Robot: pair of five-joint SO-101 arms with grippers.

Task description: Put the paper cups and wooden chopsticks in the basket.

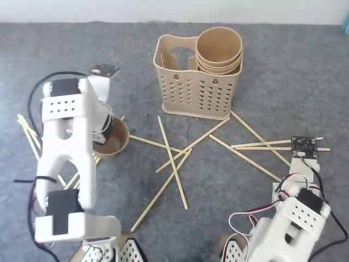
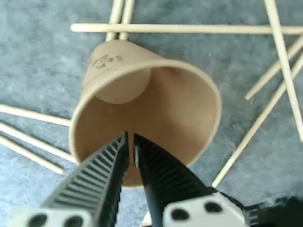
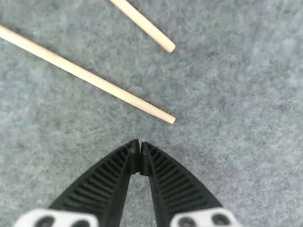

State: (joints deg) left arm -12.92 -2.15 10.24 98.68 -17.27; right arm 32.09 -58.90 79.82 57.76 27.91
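Grey mat (image 1: 283,71), chopsticks (image 1: 172,162), paper cup (image 2: 180,109)

In the basket (image 1: 191,93), right compartment, I see a stack of paper cups (image 1: 219,49); chopsticks (image 1: 172,158) lie scattered before it (several crossing), a lone paper cup (image 1: 115,143) to their left.

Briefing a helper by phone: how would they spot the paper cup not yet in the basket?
Start at the slotted basket at the far side. Nearer and leftward, at the left gripper, is the paper cup. Unlike the stacked cups, it is alone.
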